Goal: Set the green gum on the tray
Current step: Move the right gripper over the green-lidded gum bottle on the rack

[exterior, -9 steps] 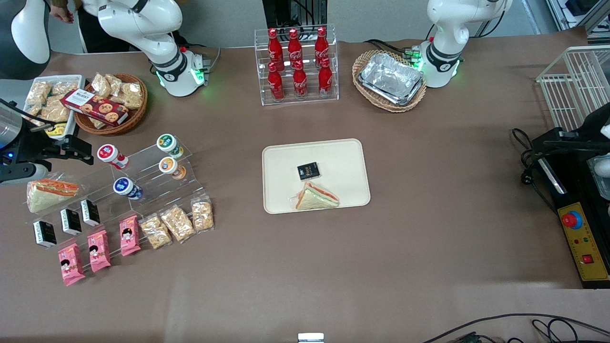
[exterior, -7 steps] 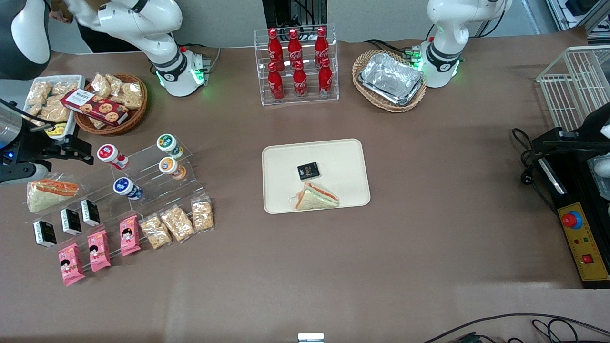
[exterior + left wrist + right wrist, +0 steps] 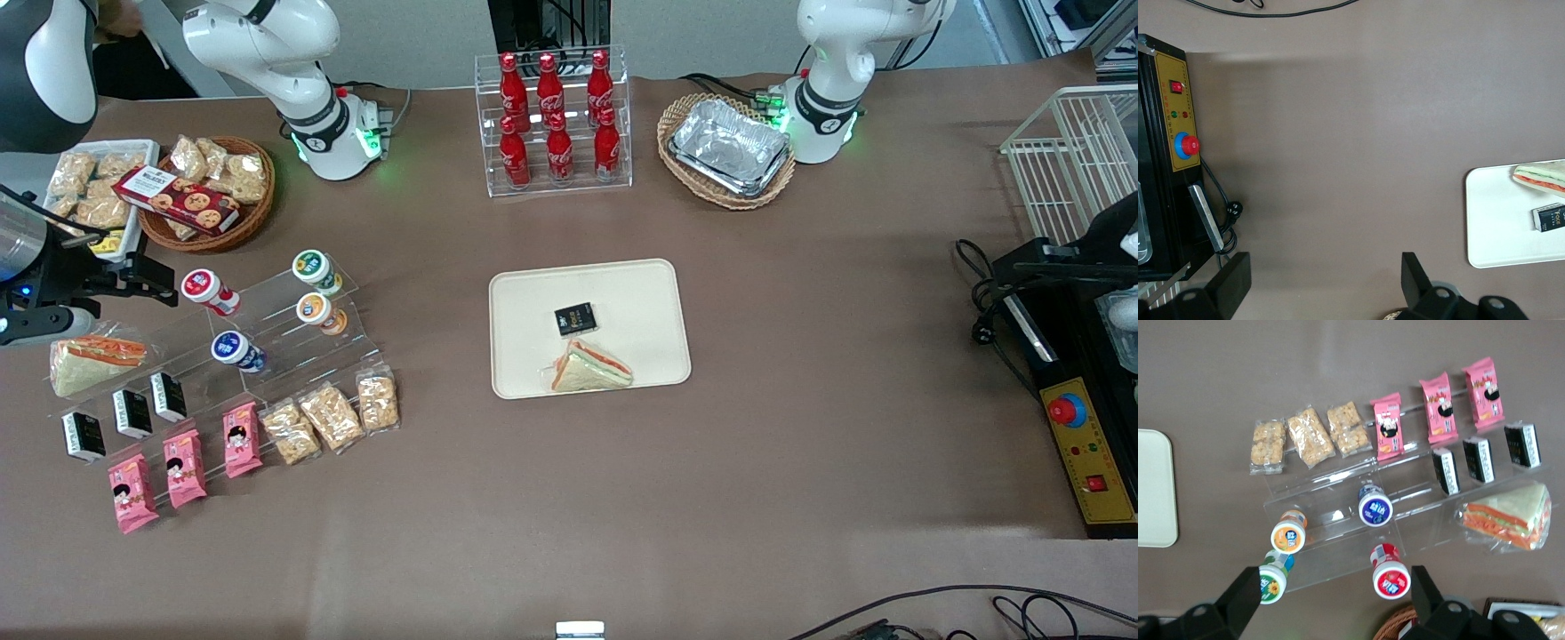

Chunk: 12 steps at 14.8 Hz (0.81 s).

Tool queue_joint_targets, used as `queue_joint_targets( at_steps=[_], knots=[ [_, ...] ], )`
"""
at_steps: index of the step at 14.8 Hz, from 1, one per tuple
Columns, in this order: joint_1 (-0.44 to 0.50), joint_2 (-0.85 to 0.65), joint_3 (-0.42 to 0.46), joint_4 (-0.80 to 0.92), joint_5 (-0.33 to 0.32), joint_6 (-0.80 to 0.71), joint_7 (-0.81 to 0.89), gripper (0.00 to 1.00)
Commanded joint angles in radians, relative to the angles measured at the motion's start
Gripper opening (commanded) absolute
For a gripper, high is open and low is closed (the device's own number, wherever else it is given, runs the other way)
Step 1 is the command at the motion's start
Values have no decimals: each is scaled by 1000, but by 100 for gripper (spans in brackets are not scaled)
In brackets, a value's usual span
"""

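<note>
The green gum (image 3: 313, 267) lies on the top step of a clear acrylic stand (image 3: 267, 338), white lid with green mark facing the front camera. It also shows in the right wrist view (image 3: 1273, 583), close beside one finger (image 3: 1245, 597). The cream tray (image 3: 640, 293) lies mid-table and holds a black packet (image 3: 575, 318) and a wrapped sandwich (image 3: 589, 368). Its edge shows in the right wrist view (image 3: 1151, 487). My right gripper (image 3: 149, 280) hovers above the stand's working-arm end, open and empty (image 3: 1335, 600).
On the stand are red-lidded (image 3: 204, 288), orange-lidded (image 3: 316, 311) and blue-lidded (image 3: 234, 349) canisters, black packets, pink packets and cracker bags. A wrapped sandwich (image 3: 89, 360) lies on it. A wicker snack basket (image 3: 209, 196), a cola rack (image 3: 556, 120) and foil trays (image 3: 729, 147) stand farther back.
My right gripper has barely moved. The canisters and the tray have not moved.
</note>
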Motion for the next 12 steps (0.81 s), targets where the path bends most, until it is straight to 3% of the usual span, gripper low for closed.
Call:
queue_joint_targets(
  at_steps=[1,5,12],
  knots=[
    [2,-42,8,-52,0,-38,94,100],
    [16,-144,13,-201,46,4,120,100],
    [73,-320,15,-483,51,163,221,100]
  ],
)
